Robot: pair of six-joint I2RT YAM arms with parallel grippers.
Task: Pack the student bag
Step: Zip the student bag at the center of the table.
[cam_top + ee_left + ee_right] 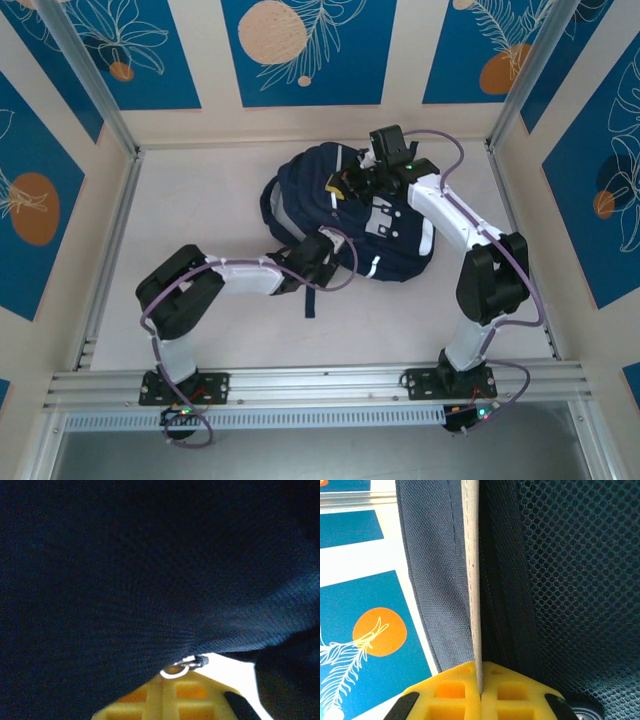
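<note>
The student bag (305, 188), navy with white patches, lies on the white table toward the back middle. My left gripper (324, 252) is at the bag's near left edge. In the left wrist view its yellow fingers (165, 700) are pressed together, shut on a small metal zip-pull ring (181, 669) under dark navy fabric (125, 580). My right gripper (360, 180) sits on the bag's far top. It (481, 675) is shut on a thin pale grey edge (474, 580) of the bag, with black mesh (570, 580) on its right.
An aluminium rail (320, 385) runs along the near edge by the arm bases. Frame posts (95, 85) and blue patterned wall panels (300, 50) close in the table. Bare white tabletop (190, 200) lies left of the bag.
</note>
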